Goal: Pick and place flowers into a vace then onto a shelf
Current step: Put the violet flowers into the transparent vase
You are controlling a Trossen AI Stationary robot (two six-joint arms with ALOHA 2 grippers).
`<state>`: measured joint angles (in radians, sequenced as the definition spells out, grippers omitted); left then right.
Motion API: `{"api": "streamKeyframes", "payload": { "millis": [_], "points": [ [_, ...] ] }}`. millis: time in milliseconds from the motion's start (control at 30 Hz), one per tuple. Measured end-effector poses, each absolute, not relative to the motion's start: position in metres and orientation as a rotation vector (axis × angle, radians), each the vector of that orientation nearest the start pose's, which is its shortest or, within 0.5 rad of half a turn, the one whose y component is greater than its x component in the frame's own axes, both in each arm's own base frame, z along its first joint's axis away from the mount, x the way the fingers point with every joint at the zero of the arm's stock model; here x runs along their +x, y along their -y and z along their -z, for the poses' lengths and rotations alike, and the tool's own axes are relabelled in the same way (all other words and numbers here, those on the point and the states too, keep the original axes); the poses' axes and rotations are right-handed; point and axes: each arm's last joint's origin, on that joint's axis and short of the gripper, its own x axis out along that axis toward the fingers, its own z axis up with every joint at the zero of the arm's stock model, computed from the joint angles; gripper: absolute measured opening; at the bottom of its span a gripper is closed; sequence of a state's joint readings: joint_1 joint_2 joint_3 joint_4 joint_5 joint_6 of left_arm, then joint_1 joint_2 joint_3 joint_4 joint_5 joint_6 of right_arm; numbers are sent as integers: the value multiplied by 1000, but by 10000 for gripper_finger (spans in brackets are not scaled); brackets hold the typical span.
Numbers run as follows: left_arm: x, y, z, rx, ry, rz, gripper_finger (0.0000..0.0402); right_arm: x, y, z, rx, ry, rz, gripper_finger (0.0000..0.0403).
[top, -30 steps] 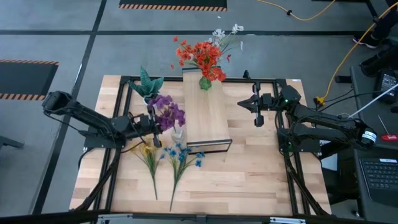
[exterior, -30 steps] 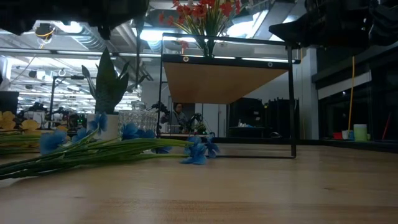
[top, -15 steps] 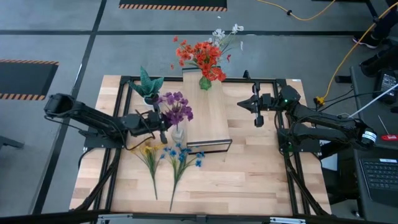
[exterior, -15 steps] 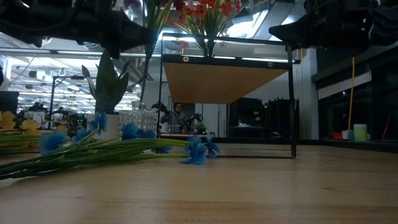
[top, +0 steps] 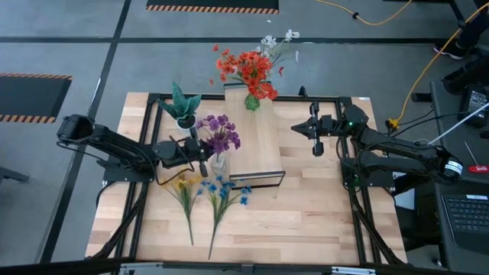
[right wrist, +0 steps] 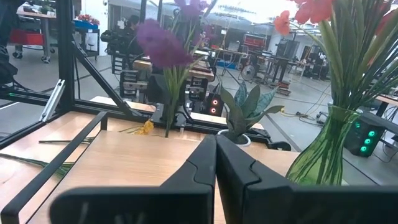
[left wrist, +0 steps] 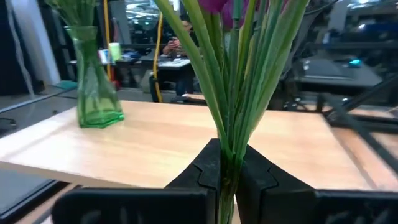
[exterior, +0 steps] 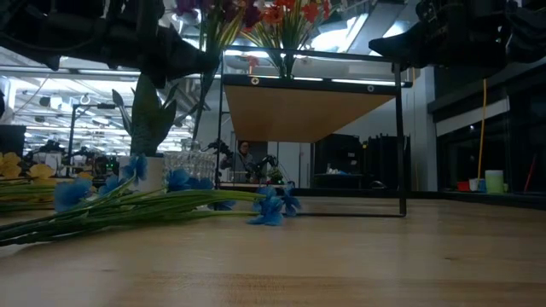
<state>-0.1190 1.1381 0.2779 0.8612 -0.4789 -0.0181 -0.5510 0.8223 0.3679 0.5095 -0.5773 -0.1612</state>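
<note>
My left gripper (top: 200,156) is shut on a bunch of purple flowers (top: 218,133) and holds it above a clear glass vase (top: 219,163) that stands on the table at the shelf's (top: 254,145) near left corner. A green vase (top: 252,100) with red-orange and white flowers (top: 248,67) stands on the shelf's far end. Yellow flowers (top: 182,186) and blue flowers (top: 222,191) lie flat on the table near the clear vase. My right gripper (top: 317,143) is shut and hovers right of the shelf. My left gripper pinches the purple bunch's green stems (left wrist: 229,146) between its two fingers (left wrist: 202,171), below the blooms. The fingers come in level from the table's left and lie across the stems. The bunch stands about upright, lifted clear, its lower stems (exterior: 203,98) hanging toward the clear vase (exterior: 189,162).
A spiky green plant in a white pot (top: 182,105) stands on the table left of the shelf's far end. A black metal frame (top: 145,191) runs around the tabletop. The wood right of the shelf and along the near edge (top: 306,221) is bare.
My left gripper has moved toward the shelf, carrying the purple bunch rightward until it stands over the clear vase. The bunch has turned more upright, its stems coming into the low view. The right arm has kept still.
</note>
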Motion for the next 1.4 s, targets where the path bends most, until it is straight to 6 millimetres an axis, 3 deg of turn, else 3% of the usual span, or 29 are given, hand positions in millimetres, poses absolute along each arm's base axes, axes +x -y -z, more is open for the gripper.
{"api": "streamKeyframes", "payload": {
  "millis": [367, 733, 1400],
  "points": [
    [213, 0, -186, 30, -58, -446, 17, 161, 80, -248, -191, 44, -23, 12],
    [197, -5, -168, -73, -41, -460, 22, 161, 80, -247, -187, 35, -23, 12],
    [194, -6, -160, -130, -75, -510, 116, 161, 80, -246, -178, 24, -24, 12]
  ]
}}
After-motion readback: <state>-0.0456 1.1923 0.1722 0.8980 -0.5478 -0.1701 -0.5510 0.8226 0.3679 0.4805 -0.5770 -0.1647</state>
